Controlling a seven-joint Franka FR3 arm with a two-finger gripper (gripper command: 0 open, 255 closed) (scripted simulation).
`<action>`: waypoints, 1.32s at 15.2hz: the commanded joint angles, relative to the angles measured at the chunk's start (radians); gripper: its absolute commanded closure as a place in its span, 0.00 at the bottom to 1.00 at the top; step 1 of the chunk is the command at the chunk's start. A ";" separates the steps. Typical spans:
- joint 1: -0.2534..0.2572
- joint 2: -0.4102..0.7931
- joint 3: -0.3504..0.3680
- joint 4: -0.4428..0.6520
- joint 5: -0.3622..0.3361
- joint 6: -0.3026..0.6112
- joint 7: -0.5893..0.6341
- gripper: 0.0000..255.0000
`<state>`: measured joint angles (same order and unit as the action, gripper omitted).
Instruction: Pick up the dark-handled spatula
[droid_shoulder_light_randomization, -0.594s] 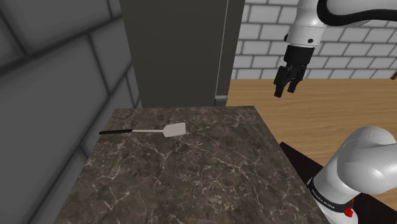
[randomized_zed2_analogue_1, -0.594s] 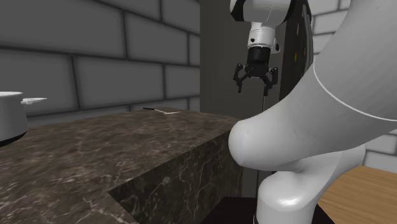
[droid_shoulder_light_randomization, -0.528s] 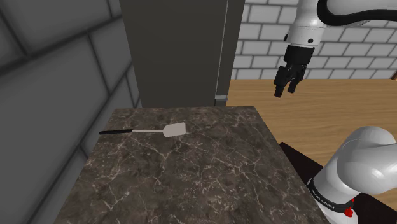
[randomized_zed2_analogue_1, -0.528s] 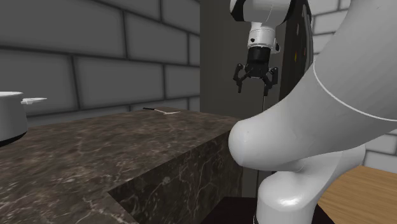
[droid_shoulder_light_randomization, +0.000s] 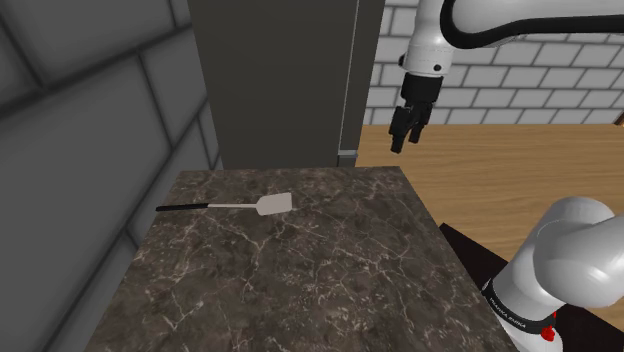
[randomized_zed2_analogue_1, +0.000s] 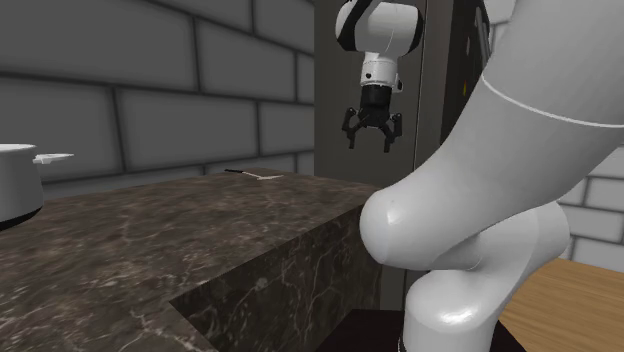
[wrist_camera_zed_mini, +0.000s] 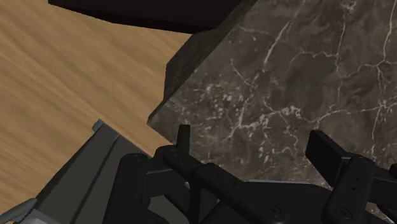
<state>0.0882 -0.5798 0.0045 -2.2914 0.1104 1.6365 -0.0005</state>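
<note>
At the far corner of the dark marbled counter (droid_shoulder_light_randomization: 310, 275), your white arm (droid_shoulder_light_randomization: 480, 20) hangs its gripper (droid_shoulder_light_randomization: 404, 142) high, fingers spread and holding nothing. The spatula (droid_shoulder_light_randomization: 226, 206) lies flat near the counter's back edge, dark handle toward the shoulder view's left, well apart from the gripper. You are in the approach; next, carry across, straddle the handle, and descend.

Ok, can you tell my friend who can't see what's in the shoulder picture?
A spatula with a thin dark handle and pale blade lies flat on a dark marbled counter. The robot's black tool hangs open in the air near the counter's far right corner, beside a tall grey cabinet.
</note>
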 joint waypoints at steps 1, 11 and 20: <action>0.022 0.061 0.018 0.030 0.006 0.041 -0.019 0.00; 0.115 0.362 0.115 0.255 0.001 0.163 -0.095 0.00; 0.196 0.625 0.205 0.511 -0.061 0.205 -0.137 0.00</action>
<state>0.2733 0.0152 0.1986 -1.8074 0.0586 1.8346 -0.1344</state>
